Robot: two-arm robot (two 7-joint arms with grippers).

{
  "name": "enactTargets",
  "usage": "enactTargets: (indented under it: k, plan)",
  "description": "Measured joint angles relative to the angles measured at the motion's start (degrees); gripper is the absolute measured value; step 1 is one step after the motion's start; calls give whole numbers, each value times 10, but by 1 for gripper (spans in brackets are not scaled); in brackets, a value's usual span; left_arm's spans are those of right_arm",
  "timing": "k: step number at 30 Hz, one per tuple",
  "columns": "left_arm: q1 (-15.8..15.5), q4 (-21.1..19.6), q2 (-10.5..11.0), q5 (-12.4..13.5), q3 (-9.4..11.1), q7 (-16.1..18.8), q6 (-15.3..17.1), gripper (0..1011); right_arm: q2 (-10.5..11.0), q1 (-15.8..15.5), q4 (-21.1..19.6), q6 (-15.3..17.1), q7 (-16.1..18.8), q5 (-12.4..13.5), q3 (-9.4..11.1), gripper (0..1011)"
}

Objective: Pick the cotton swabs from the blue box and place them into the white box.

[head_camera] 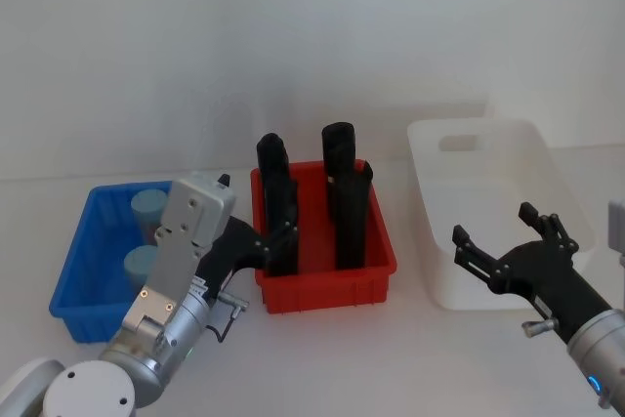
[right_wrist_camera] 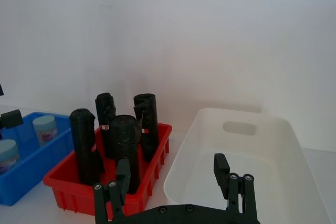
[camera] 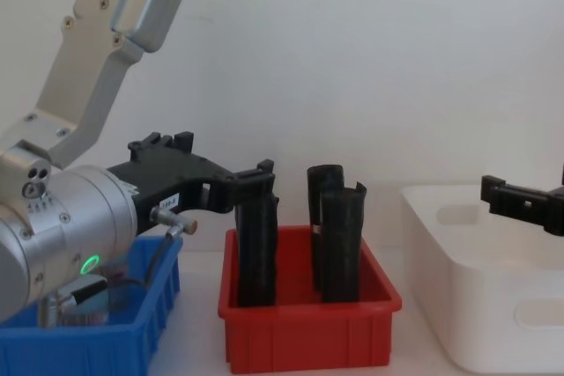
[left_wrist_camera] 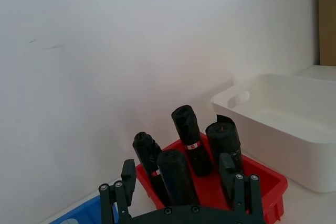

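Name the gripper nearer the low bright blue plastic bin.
Left. The left gripper hangs beside the blue bin's right rim, at the red plastic bin's left edge; the right gripper is far off, before the white plastic tub.

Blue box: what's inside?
Two cotton swabs tubs, pale lids up, sit in the blue box. The left arm covers the box's right side, so anything there is hidden. Open left gripper by the red bin; open right gripper by the white box.
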Motion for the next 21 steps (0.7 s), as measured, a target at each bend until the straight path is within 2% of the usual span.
enactTargets:
  k: [11,21]
  plan:
    - [0,5,7,1,-14,24,31,1004,0,0,0,0,0,0,0,1001]
    - [-6,27,17,-26,-37,32,64,1004,0,0,0,0,0,0,0,1001]
